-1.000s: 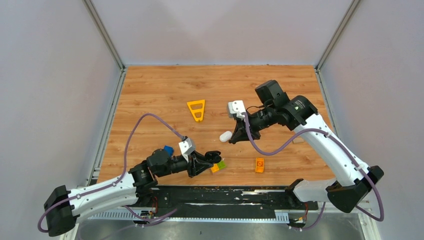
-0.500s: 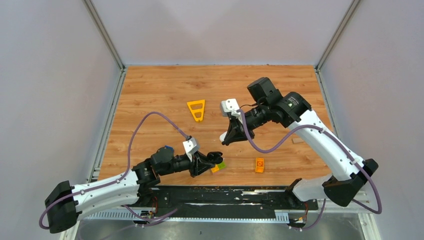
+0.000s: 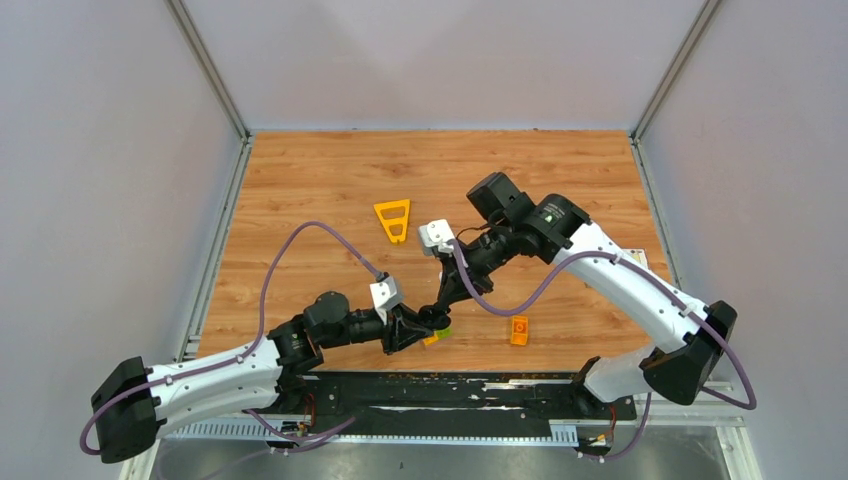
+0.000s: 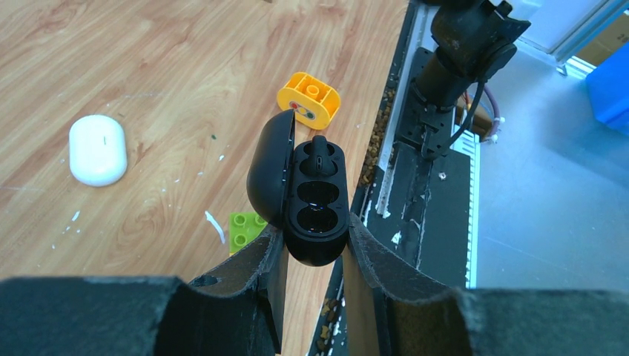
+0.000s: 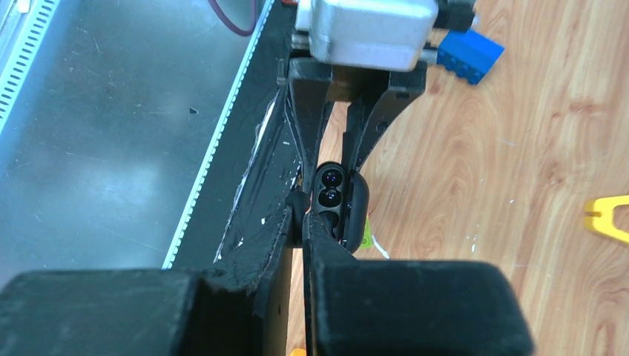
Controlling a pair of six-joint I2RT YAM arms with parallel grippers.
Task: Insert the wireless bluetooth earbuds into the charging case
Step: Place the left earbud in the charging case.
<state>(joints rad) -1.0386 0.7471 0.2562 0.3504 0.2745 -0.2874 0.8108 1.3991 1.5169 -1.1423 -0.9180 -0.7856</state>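
Snugly inside left end effector (image 4: 313,236): case (image 4: 315,194)

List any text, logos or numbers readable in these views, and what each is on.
None readable in any view.
Black charging case, open in the left gripper: no marking shows.
White oval case, orange brick, green brick, yellow triangle: no text shows.

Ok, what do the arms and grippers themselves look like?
The left arm and right arm have white shells with black joints. A mauve cable loops along each. Each wrist carries a white boxy block; the left gripper and right gripper are black, two-fingered.
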